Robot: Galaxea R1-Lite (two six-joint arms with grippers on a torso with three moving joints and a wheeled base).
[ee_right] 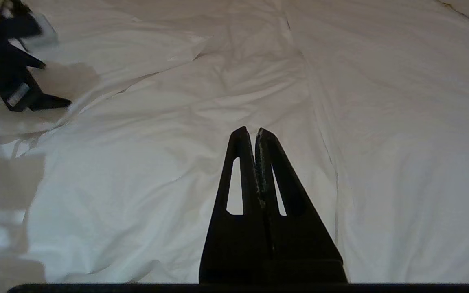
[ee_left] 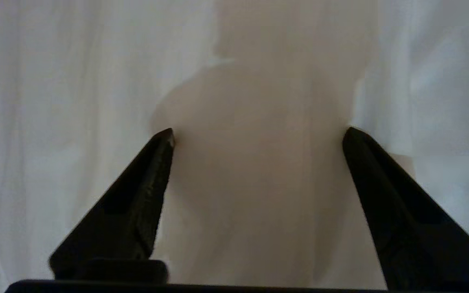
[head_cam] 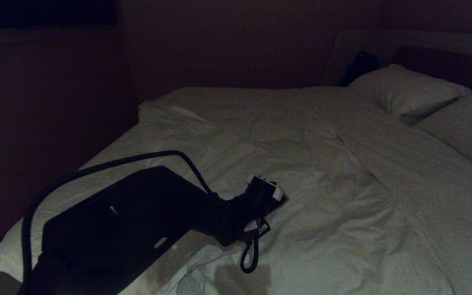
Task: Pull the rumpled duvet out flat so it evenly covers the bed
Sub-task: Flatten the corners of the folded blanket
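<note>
Head view very dim, wrist views bright, soft arm shadow on duvet (ee_left: 259,183)

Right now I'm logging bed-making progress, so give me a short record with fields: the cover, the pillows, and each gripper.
cover: white duvet spread over most of the bed, creased, with a rumpled fold at the near edge
pillows: two white pillows at the head end, by the dark headboard
left gripper: open, empty, pointing down just above the duvet near the bed's near edge
right gripper: shut, empty, above the duvet, idle
</note>
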